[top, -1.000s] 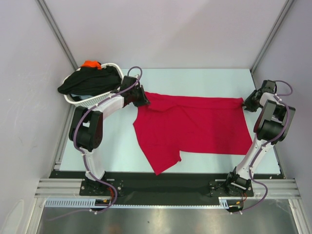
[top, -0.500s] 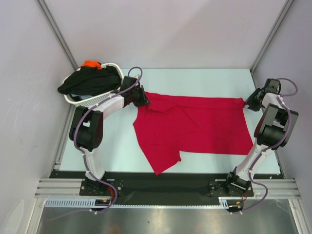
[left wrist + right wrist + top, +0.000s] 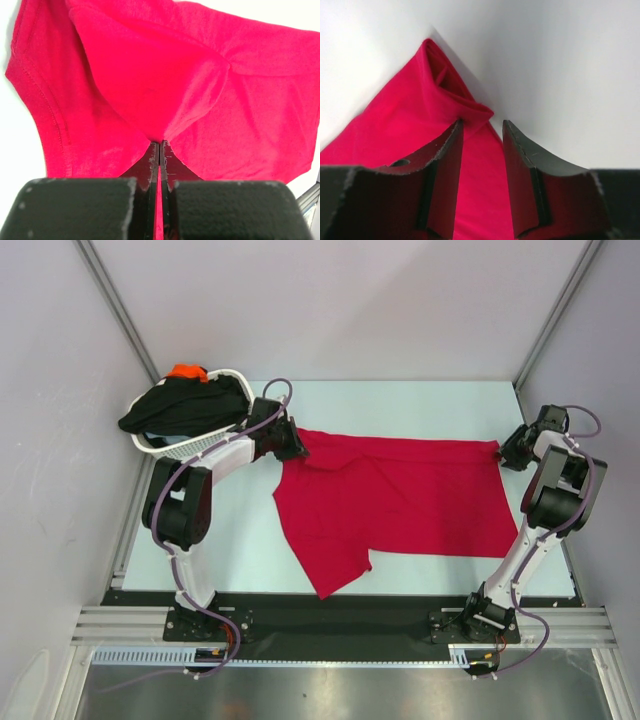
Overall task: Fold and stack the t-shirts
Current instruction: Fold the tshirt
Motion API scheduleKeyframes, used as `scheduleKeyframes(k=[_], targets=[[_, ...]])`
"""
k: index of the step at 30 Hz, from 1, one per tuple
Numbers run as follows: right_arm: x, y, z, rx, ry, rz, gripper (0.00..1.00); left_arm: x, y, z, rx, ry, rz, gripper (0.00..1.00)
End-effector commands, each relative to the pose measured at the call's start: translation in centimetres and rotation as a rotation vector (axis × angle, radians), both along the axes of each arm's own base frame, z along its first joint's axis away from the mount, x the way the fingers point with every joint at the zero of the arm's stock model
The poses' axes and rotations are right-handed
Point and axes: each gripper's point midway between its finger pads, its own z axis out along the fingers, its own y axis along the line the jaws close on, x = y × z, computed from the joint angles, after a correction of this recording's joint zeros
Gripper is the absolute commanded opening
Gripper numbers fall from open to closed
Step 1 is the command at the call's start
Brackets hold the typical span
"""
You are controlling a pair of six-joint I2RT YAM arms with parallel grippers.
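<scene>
Red cloth: one crimson t-shirt [image 3: 400, 500] is spread on the counter [image 3: 400, 400]. One black t-shirt [image 3: 185, 405] and one orange t-shirt [image 3: 187, 371] are heaped in one white basket [image 3: 165, 447] at the far-left corner. The crimson shirt's far-left edge is pinched between the tightly pressed left fingers [image 3: 145, 175]. The right fingers [image 3: 445, 165] are held parted over its far-right corner. Both arms are stretched forward.

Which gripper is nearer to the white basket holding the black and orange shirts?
Left. The left gripper sits beside the basket, shut on the red t-shirt; the right gripper is at the shirt's opposite corner.
</scene>
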Motion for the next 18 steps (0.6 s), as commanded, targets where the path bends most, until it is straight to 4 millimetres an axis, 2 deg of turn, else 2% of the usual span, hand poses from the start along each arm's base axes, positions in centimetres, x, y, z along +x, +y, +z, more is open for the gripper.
scheduleKeyframes(k=[1, 8, 11, 15, 18], targets=[[1.7, -0.9, 1.2, -0.026, -0.052, 0.017, 0.43, 0.2, -0.4, 1.5, -0.017, -0.048, -0.015, 0.00], [2.0, -1.0, -0.1, -0.020, -0.038, 0.024, 0.41, 0.2, -0.3, 1.5, -0.010, -0.047, -0.019, 0.00], [2.0, -0.8, -0.3, -0.009, -0.029, 0.030, 0.36, 0.1, -0.3, 1.6, -0.010, -0.047, -0.019, 0.00], [2.0, -0.7, 0.6, -0.021, -0.034, 0.023, 0.22, 0.3, -0.2, 1.8, -0.009, -0.052, -0.015, 0.00], [2.2, -0.6, 1.6, -0.015, -0.050, 0.022, 0.01, 0.7, -0.2, 2.2, -0.012, -0.062, -0.011, 0.00]])
